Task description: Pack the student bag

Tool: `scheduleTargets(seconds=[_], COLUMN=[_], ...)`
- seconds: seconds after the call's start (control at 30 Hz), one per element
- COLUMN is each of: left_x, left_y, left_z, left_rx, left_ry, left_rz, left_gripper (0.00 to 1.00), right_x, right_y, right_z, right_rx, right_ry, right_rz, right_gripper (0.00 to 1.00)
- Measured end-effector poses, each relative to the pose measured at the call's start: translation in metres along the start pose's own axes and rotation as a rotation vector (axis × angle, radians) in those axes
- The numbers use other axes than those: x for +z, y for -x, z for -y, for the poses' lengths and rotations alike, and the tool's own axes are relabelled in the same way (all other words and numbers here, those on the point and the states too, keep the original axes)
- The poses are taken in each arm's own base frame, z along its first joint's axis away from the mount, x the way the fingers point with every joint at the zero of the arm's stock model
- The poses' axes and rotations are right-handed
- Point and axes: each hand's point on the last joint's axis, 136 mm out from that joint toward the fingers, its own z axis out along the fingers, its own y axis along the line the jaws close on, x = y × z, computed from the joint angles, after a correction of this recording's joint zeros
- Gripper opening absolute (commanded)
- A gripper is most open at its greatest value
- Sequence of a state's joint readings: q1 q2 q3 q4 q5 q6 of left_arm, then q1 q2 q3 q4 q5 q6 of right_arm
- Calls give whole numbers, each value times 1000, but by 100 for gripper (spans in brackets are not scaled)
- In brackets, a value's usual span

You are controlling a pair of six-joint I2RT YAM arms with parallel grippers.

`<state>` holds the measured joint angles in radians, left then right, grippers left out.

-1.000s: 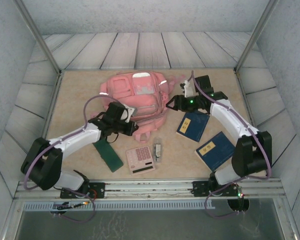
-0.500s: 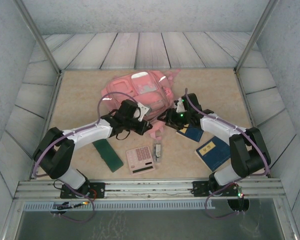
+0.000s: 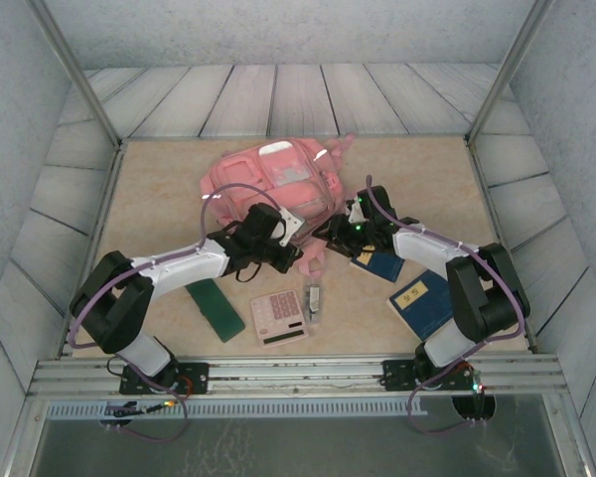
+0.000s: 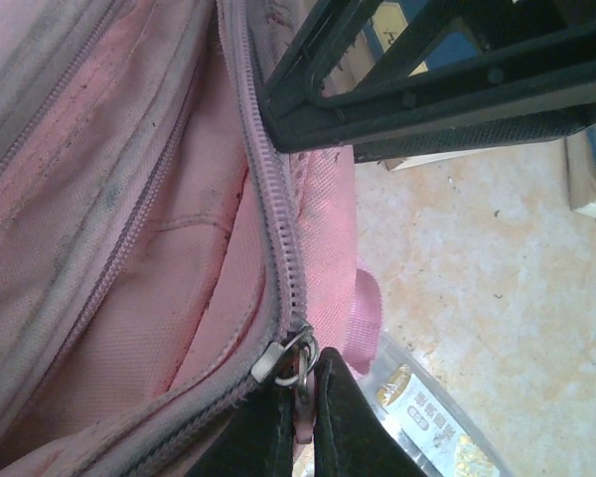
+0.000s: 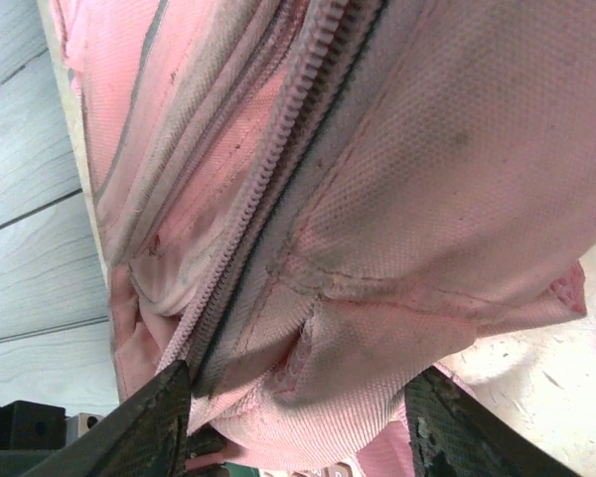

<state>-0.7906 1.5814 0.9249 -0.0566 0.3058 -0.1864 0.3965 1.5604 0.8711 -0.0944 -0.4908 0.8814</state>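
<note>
Overhead, the backpack [image 3: 278, 179] has its six o'clock edge hidden under the left arm [image 3: 184, 265] and right arm [image 3: 429, 248]; the right one also covers part of a blue book [image 3: 384, 266]. The grey thing [image 3: 314, 301] at three o'clock of the calculator [image 3: 279, 317] is too small to name. At the left wrist, a packet [image 4: 427, 422] at five o'clock is cut off, its print blurred.

Contents of counter [image 3: 159, 199], seen from above:
- Student bag [image 3: 278, 179], pink, lying flat at centre rear.
- Left gripper [image 3: 296, 250], at the bag's near edge; jaws too small to make out.
- Right gripper [image 3: 330, 232], at the bag's near right corner.
- Pink calculator [image 3: 279, 317], near centre.
- Small grey item [image 3: 315, 300], just beside the calculator.
- Green flat case [image 3: 215, 308], to the left.
- Two dark blue books [image 3: 382, 265] [image 3: 418, 301], to the right, partly under the right arm.
</note>
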Motion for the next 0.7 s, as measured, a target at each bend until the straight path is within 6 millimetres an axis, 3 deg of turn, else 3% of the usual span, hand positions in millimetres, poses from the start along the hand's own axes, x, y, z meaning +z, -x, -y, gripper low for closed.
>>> scheduleTargets(seconds=[0.13,0.33,0.7], left_x=[3,7,7], left_y=[-2,-2,0], left_z=[-1,-1,-3], left_rx=[8,13,62], left_ry=[13,14,54], left_rz=[-7,-12,-7], left_gripper=[0,0,0], right_x=[-7,-22,0], right_y=[3,22,13], right_z=[-7,-37,-16], right_rx=[-58,-157,-113], right_ry=[-37,-18,-54], right_rz=[-16,25,-36], right_gripper=[67,60,54])
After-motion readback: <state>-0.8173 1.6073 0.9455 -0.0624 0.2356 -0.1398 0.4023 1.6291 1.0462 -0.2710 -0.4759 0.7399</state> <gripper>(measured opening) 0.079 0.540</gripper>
